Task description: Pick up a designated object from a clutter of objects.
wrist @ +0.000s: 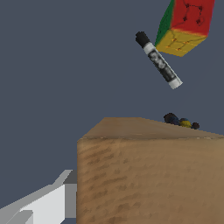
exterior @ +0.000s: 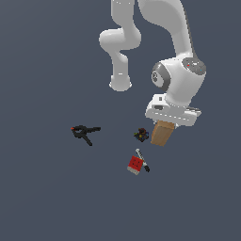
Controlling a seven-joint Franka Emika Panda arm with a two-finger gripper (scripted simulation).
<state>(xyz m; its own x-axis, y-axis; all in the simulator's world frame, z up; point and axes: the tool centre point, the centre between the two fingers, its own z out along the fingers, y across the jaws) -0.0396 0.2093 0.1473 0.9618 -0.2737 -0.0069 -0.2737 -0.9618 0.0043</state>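
Note:
The designated object, a tall tan-brown box (exterior: 161, 134), stands directly under my gripper (exterior: 165, 125), its top right against the white hand. In the wrist view the tan box (wrist: 148, 175) fills the near part of the picture. One grey-white finger (wrist: 43, 203) shows beside its side edge and runs up to it. The other finger is hidden by the box, so the grip cannot be judged. The clutter of objects lies around it on the dark floor.
A small dark multicoloured lump (exterior: 141, 135) (wrist: 181, 121) lies just beside the box. Further off are a dark marker (exterior: 142, 160) (wrist: 158, 60) and a red box (exterior: 135, 164) (wrist: 186, 24) touching each other. A black clamp with a red tip (exterior: 85, 132) lies at the exterior view's left.

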